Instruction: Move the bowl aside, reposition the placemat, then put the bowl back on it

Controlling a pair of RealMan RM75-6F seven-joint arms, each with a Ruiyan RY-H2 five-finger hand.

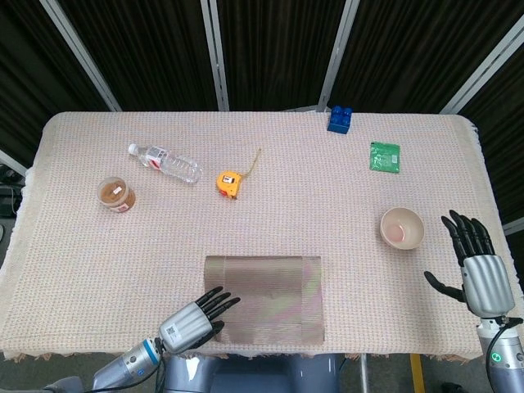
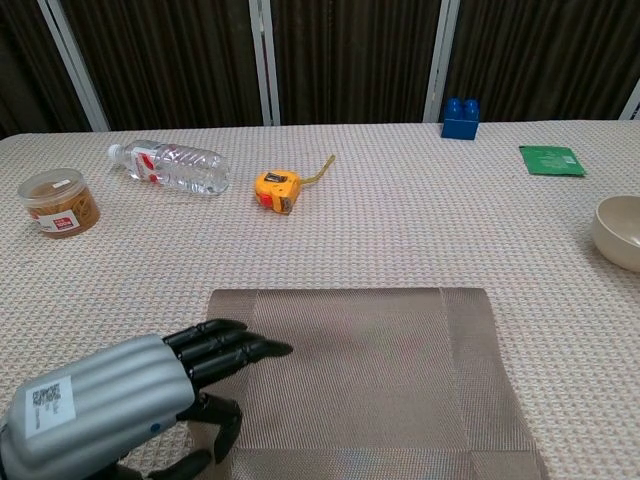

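left hand [image 2: 150,395] over placemat [image 2: 370,370] corner

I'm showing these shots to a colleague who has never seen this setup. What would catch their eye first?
Probably the left hand, large at the table's near edge, its dark fingers over the grey placemat's left corner. Then the bowl off the mat toward the right, with the open right hand beside it.
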